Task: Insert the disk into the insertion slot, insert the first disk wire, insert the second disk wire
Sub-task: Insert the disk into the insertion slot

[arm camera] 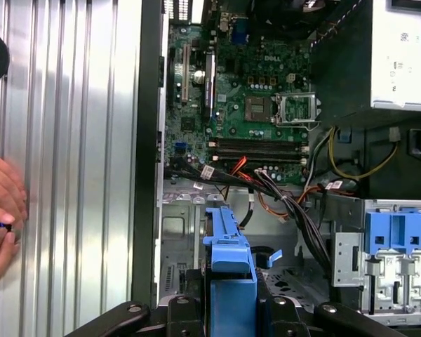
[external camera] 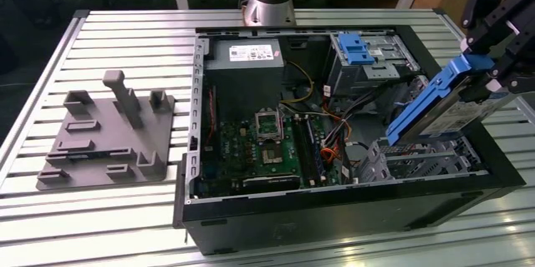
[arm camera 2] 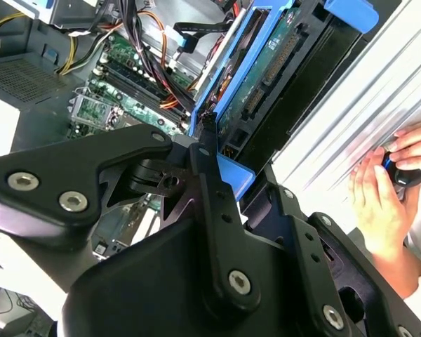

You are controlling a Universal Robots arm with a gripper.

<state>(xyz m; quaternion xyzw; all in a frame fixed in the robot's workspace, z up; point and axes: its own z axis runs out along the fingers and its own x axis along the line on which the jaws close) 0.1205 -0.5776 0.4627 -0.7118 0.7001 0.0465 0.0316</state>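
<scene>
A: Containers?
B: Open black computer case [external camera: 334,207], centre of the exterior view. Inside: green motherboard [external camera: 259,148], grey power-supply box [external camera: 250,54] at upper centre, tall metal bay [external camera: 359,47] with a blue latch at upper right, small silvery perforated drive cage [external camera: 426,160] at lower right.
A: The disk?
B: Flat silver-grey hard drive [external camera: 443,101] in a blue plastic carrier, right side of the frame, tilted, lower end just above the drive cage, not seated.
A: Grip?
B: Black gripper [external camera: 493,76]; its fingers [arm camera 2: 209,168] pinch the carrier's upper end.
</scene>
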